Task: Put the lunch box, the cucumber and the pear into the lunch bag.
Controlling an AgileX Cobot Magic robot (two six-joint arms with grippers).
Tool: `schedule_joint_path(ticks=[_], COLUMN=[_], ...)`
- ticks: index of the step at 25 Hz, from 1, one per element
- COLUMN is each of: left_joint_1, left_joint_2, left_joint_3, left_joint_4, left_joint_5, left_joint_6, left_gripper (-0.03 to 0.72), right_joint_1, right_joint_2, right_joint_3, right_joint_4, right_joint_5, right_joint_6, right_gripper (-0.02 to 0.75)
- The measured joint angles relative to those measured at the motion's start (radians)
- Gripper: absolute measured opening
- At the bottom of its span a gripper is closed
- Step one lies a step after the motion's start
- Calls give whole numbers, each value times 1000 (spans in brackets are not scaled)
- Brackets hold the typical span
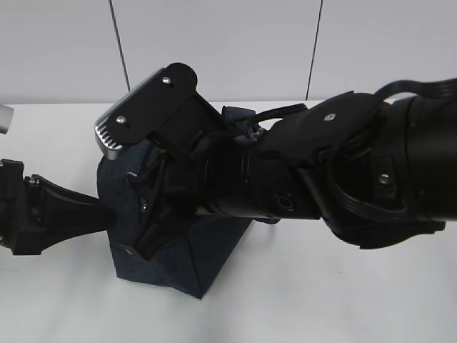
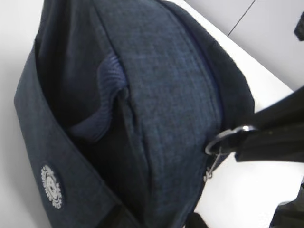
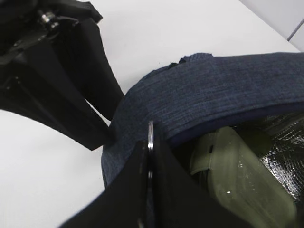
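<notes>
Right fingers (image 3: 149, 161) pinch the bag's (image 3: 213, 95) ring pull (image 3: 150, 135); left fingers (image 3: 102, 137) meet its fabric; beside them, the half-hidden lunch box (image 3: 237, 175).

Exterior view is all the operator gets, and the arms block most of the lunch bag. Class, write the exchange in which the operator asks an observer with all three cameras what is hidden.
Operator: Is anything inside the lunch bag?
Observer: Yes. The right wrist view shows the lunch box, with its pale green lid, lying against the silver lining. No cucumber or pear shows.
Operator: What is the right gripper doing?
Observer: It is shut on the metal ring pull of the zipper, at the bag's rim.
Operator: And the left gripper?
Observer: Its fingers meet the bag's outer edge and are still partly open.
</notes>
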State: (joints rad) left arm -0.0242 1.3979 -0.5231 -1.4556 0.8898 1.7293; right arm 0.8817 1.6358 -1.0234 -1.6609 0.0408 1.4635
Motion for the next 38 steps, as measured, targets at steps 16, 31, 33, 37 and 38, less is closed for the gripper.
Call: schedule_joint_path(ticks=[16, 31, 33, 37, 38], left_joint_1=[-89, -91, -91, -91, -91], left_joint_2=[55, 55, 55, 55, 55], left_joint_3=[-8, -11, -12, -16, -17], left_joint_4=[-72, -95, -99, -106, -109], left_joint_5=[-58, -67, -66, -68, -68], left_joint_6=[46, 48, 48, 48, 48], left_gripper=[31, 11, 10, 10, 10], right_joint_1=[0, -2, -13, -92, -114], right_joint_2=[0, 3, 14, 27, 28], right_joint_3=[0, -122, -141, -160, -160], right_joint_4=[0, -5, 29, 131, 138], right_joint_5=[0, 136, 137, 42, 14], right_joint_6=[6, 30, 54, 105, 123], right_gripper=[0, 0, 0, 0, 0])
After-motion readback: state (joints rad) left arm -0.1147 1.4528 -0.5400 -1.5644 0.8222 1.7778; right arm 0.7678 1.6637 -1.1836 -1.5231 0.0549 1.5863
